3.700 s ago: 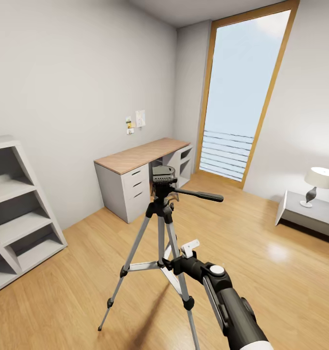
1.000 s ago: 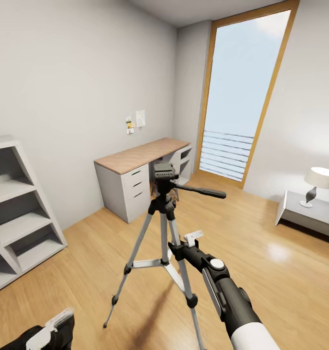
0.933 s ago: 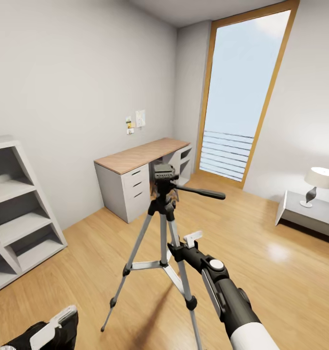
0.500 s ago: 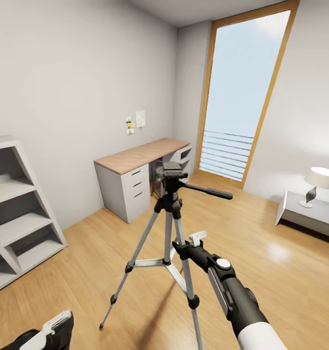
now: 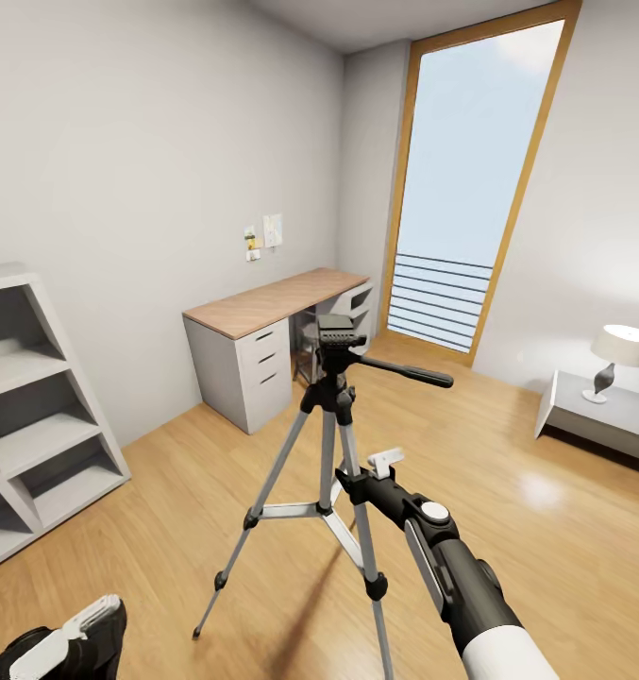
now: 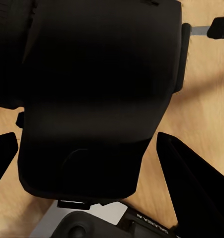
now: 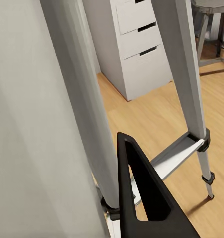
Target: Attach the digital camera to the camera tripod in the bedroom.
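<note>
The camera tripod (image 5: 328,416) stands on the wooden floor mid-room, with silver legs, a black head (image 5: 336,336) and its pan handle (image 5: 406,372) pointing right. My right gripper (image 5: 349,482) is shut on a tripod leg just below the head column. In the right wrist view, one black finger (image 7: 141,198) lies against the grey leg (image 7: 82,114). My left gripper (image 5: 69,642) sits low at the bottom left edge. In the left wrist view it (image 6: 87,136) is shut on the black digital camera (image 6: 97,74), whose red dot is hidden.
A grey desk with a wooden top (image 5: 267,304) stands against the far wall behind the tripod. Grey cube shelves (image 5: 26,397) line the left side. A tall window (image 5: 461,189) is at the back, and a low table (image 5: 602,416) with a lamp (image 5: 621,351) is on the right.
The tripod and my right arm have shifted a little to the right together. My left gripper with the camera has moved a little further left at the picture's bottom edge.
</note>
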